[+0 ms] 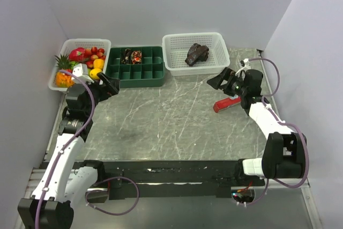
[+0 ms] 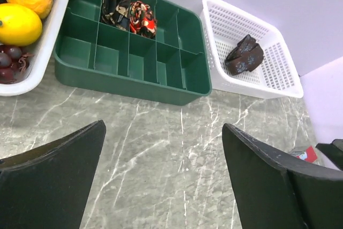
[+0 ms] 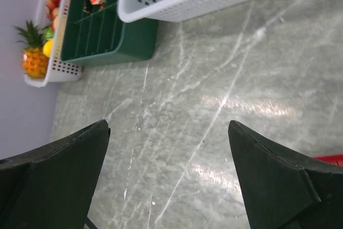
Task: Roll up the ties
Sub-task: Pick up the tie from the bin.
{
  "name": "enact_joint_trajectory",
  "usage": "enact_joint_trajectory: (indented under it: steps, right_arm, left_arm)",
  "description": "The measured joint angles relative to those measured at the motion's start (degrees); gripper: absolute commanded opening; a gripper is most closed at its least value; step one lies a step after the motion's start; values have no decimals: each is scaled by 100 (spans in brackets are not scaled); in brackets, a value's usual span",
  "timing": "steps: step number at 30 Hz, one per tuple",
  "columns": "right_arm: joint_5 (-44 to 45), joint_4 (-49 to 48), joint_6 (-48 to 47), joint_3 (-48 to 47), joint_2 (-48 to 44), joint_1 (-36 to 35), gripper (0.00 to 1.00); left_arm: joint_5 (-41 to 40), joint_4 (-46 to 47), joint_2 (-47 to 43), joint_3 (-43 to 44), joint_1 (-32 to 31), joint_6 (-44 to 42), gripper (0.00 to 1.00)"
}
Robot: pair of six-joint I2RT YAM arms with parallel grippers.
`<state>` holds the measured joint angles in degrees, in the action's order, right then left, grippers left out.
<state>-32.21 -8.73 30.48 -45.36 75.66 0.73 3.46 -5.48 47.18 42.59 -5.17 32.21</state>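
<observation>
Left gripper [image 1: 110,86] hangs spread wide near the far-left corner; two rolled ties [image 1: 132,56] sit in the green tray [image 1: 136,81] along the far edge; a loose tie [image 1: 196,54] lies bunched in the white basket [image 1: 177,68]; the right gripper [image 1: 219,81], also agape, should pinch one end, I'd say.

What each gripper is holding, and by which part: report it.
Nothing. The left gripper and right gripper are both open and empty.
</observation>
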Motion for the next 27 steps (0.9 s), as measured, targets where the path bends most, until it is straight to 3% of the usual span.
enact_joint_trajectory:
  steps: [5, 12, 21, 27]
  right_arm:
    - [463, 905, -37, -610, 37, -162, 99]
    - [1340, 1585, -190, -2564, 964, -448, 99]
    - [2455, 2365, -286, -5674, 3689, -874, 99]
    - [2776, 2914, -186, -7733, 5574, -1108, 99]
  left_arm:
    - [7, -144, -42, -20, 2, 39, 96]
    - [146, -116, 267, -85, 2, 59, 96]
    - [236, -85, 1412, -42, 2, 70, 96]
    - [308, 66, 1585, -44, 2, 114, 96]
